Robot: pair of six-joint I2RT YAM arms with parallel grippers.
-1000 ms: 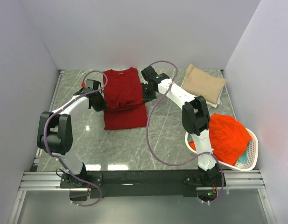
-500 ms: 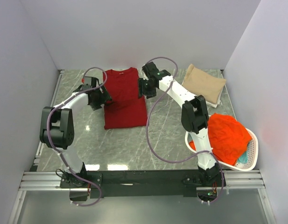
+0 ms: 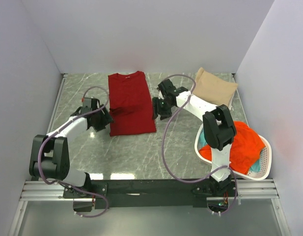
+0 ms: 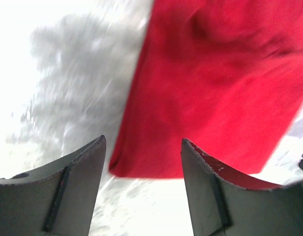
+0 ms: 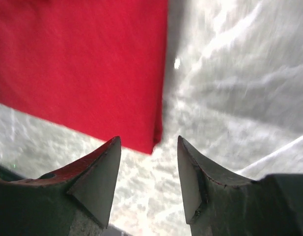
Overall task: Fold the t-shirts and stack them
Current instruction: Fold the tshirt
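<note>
Both the left gripper (image 3: 106, 119) and the right gripper (image 3: 155, 108) hold their jaws apart and empty, one at each long side of the dark red t-shirt (image 3: 131, 103), which lies folded in a long strip on the table (image 3: 180, 142). In each wrist view a near corner of the cloth sits just beyond the fingertips, not gripped.
</note>
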